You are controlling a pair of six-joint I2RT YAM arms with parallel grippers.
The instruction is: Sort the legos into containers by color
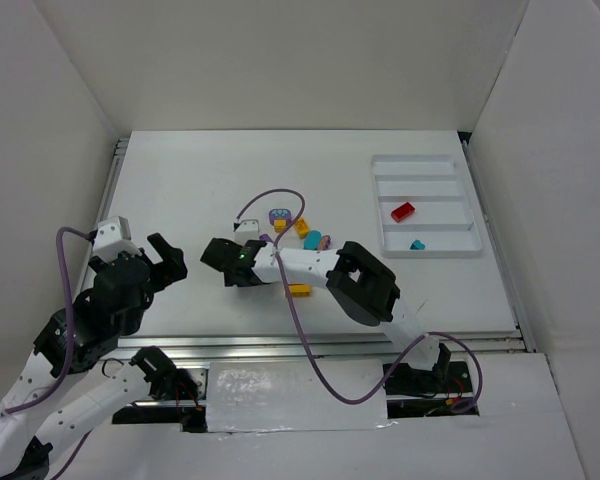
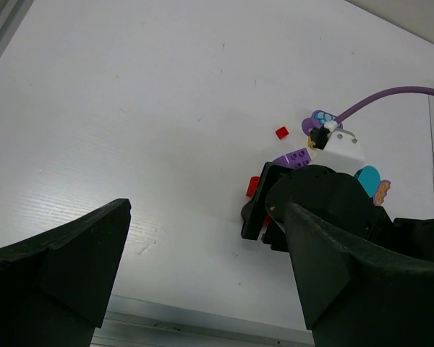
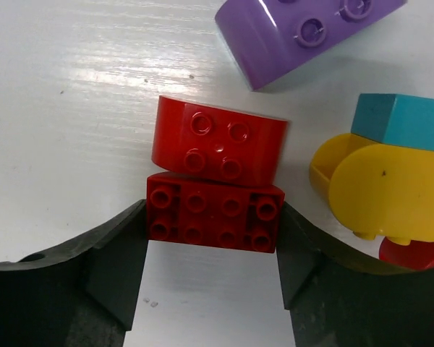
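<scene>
Right wrist view: right end effector (image 3: pixel 213 242) clamped on red brick (image 3: pixel 213 210), long axis spanning the jaws, studs up.

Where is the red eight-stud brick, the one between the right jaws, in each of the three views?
Top external: not visible; hidden under the right gripper, left of centre.
Left wrist: red sliver at that gripper's tip, right of centre; this brick or its rounded neighbour, cannot tell.
Right wrist: red eight-stud brick at low centre, between the jaws.
Shared landmark: the right gripper.
</scene>
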